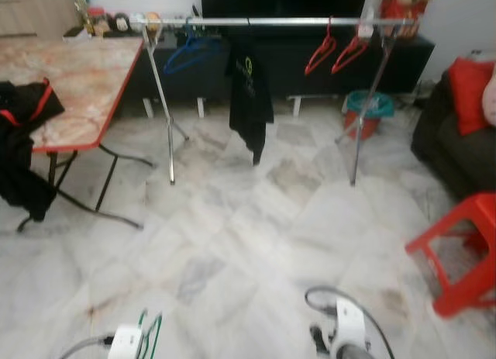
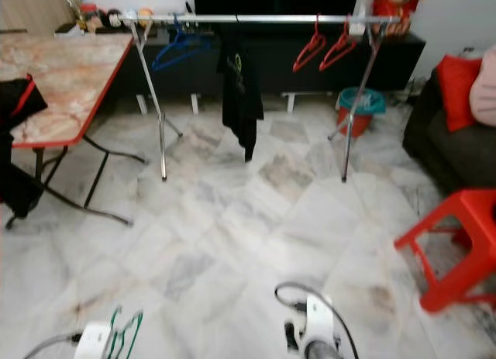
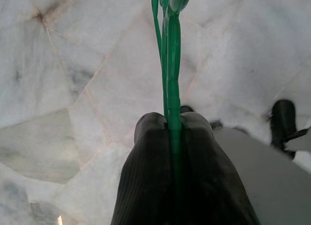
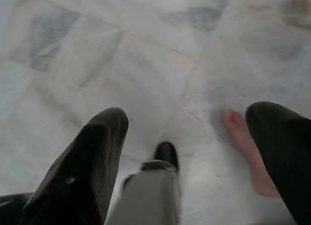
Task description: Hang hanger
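Note:
A green hanger (image 3: 170,64) is pinched between the black fingers of my left gripper (image 3: 167,119), which is shut on it and held low over the marble floor. The same green hanger (image 1: 149,336) pokes up at the bottom left of the head view. The silver clothes rack (image 1: 256,22) stands several steps ahead across the floor. On its rail hang a blue hanger (image 1: 186,53), a black shirt (image 1: 249,95) and two red hangers (image 1: 335,53). My right gripper (image 4: 187,123) hangs open over the floor with nothing between its fingers.
A marble-topped folding table (image 1: 77,80) with a black garment (image 1: 19,134) draped on it stands at the left. A red stool (image 1: 465,250) and a dark sofa (image 1: 453,142) are at the right. A red bucket with a teal liner (image 1: 368,111) sits behind the rack. A person's bare foot (image 4: 245,147) is near my right gripper.

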Controlling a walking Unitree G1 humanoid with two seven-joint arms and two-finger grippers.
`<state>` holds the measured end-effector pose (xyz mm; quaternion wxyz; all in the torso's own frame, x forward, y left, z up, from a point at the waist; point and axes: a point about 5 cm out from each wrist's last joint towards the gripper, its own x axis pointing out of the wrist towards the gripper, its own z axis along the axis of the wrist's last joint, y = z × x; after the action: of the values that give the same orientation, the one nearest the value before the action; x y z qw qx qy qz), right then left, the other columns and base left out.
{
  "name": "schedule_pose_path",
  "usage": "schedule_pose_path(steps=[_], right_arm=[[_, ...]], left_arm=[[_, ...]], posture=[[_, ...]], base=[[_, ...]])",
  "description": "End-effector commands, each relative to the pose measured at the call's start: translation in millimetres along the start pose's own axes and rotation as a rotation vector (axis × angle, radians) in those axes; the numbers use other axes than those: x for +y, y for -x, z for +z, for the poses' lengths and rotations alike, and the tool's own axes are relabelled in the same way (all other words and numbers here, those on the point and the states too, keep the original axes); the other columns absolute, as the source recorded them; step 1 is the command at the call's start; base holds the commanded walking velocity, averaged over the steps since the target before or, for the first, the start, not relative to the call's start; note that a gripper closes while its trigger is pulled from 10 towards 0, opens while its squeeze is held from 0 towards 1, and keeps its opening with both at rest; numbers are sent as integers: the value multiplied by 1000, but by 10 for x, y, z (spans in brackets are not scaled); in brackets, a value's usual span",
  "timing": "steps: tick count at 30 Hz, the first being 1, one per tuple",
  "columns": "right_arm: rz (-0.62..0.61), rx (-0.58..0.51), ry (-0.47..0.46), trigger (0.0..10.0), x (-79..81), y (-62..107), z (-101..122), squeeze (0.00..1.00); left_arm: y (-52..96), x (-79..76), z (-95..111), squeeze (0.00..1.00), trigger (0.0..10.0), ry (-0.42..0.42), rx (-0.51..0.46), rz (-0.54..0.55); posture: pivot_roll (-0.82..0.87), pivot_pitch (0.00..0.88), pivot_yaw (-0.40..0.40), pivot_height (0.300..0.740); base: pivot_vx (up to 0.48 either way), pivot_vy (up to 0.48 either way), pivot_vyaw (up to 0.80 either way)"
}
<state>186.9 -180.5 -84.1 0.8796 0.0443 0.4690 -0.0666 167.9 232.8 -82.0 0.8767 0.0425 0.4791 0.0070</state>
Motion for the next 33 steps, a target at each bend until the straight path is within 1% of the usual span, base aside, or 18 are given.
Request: schedule_pose_path(steps=[1, 4, 9, 13, 18, 21, 27, 30, 33], right_arm=[[10, 3, 2, 10000, 41, -4, 14, 0], [12, 4, 3, 10000, 28, -2, 4, 0], [12, 5, 27, 10000, -38, 8, -33, 0], [9, -4, 18, 10000, -83, 12, -34, 0], [-4, 1, 31, 10000, -160, 18, -42, 0], [-1, 0, 27, 10000, -139, 16, -36, 0], [-7, 13, 35, 10000, -159, 21, -70, 0], [9, 14, 65, 10000, -142, 23, -84, 0], [8, 7, 53, 10000, -143, 24, -79, 0]], left_arm=[[8, 32, -30, 0, 10000, -19, 20, 8], [8, 32, -27, 0, 10000, -11, 17, 8], [9, 33, -31, 0, 10000, -8, 20, 4], [7, 22, -32, 0, 10000, -5, 20, 1], [5, 7, -36, 0, 10000, -7, 24, -8], [2, -11, -34, 0, 10000, -6, 23, -12], [0, -36, -42, 0, 10000, 2, 20, -19], [2, -38, -55, 0, 10000, 9, 22, -18], [4, -35, -63, 0, 10000, 11, 25, -16]], posture=[[-139, 0, 1, 740], [-136, 0, 1, 740], [-138, 0, 2, 740], [-142, 0, -2, 740], [-166, 0, 8, 740], [-177, 0, 4, 740], [-166, 0, -7, 740], [-165, 0, -14, 740], [-168, 0, -13, 740]], base=[[0, 0, -788], [116, 0, -775], [406, 0, 0], [412, 0, 0], [418, 0, 0], [441, 0, -190], [442, 0, -775], [447, 0, 0], [447, 0, 0]])
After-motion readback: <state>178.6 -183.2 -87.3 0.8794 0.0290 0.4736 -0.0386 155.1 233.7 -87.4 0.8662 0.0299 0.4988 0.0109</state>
